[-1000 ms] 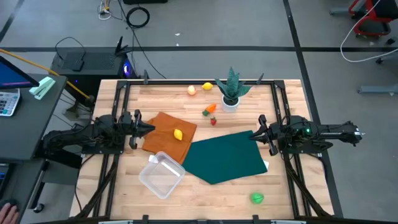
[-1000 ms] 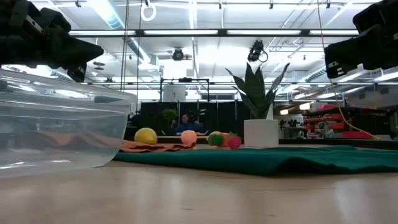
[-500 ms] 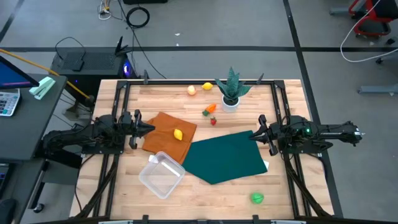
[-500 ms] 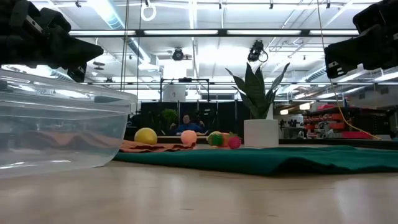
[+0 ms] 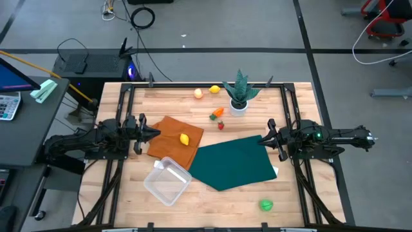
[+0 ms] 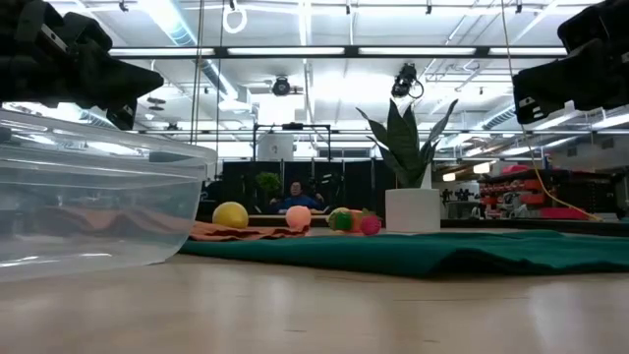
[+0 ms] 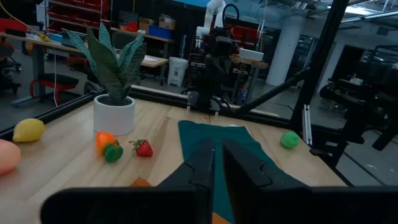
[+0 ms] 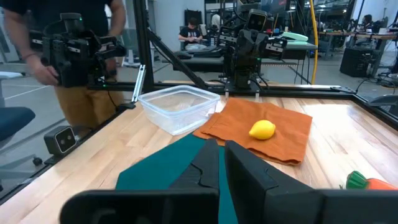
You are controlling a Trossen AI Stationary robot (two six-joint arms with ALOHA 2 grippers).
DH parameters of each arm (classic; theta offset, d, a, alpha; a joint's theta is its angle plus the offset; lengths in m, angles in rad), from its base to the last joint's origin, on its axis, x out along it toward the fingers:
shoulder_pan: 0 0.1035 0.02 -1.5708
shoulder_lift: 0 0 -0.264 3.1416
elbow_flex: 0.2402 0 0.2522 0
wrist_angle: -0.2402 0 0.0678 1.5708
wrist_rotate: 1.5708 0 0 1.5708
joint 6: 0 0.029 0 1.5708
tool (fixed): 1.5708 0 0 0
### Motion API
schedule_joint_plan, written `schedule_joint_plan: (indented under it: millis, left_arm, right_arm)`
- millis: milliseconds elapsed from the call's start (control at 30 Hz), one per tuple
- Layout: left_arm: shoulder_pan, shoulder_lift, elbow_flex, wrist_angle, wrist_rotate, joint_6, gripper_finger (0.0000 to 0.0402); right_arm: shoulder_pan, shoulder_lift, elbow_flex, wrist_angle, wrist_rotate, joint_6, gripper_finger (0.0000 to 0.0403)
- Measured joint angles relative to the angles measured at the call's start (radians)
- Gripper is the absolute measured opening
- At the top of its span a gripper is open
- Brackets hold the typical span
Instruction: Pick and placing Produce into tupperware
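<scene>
The clear tupperware (image 5: 167, 180) stands empty near the front left, one corner by the orange cloth (image 5: 168, 143). A yellow lemon (image 5: 185, 138) lies on that cloth. A peach-coloured fruit (image 5: 198, 93) and a second lemon (image 5: 215, 89) lie near the far edge. A carrot (image 5: 217, 114) and a strawberry (image 5: 221, 125) lie mid-table, and a green piece (image 5: 266, 205) lies at the front right. My left gripper (image 5: 154, 133) hangs shut and level at the left side. My right gripper (image 5: 261, 140) hangs shut and level at the right side. Both are above the table and hold nothing.
A dark green cloth (image 5: 235, 162) lies spread across the middle-right. A spiky plant in a white pot (image 5: 239, 96) stands at the far edge beside the carrot. Black frame rails run along the table's sides. A person (image 8: 68, 37) stands beyond the table's left side.
</scene>
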Motion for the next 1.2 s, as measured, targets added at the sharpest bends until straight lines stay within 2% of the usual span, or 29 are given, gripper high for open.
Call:
schedule_joint_plan:
  millis: [233,633,933,1200]
  left_arm:
    - [0.0,0.0,0.0,0.0,0.0,0.0,0.0028]
    - [0.0,0.0,0.0,0.0,0.0,0.0,0.0041]
    - [0.0,0.0,0.0,0.0,0.0,0.0,0.003]
    - [0.0,0.0,0.0,0.0,-0.001,0.111,0.0033]
  right_arm:
    - [0.0,0.0,0.0,0.0,0.0,0.0,0.0]
    - [0.0,0.0,0.0,0.0,0.0,0.0,0.0]
    - [0.0,0.0,0.0,0.0,0.0,0.0,0.0]
    - [0.0,0.0,0.0,0.0,0.0,0.0,0.0]
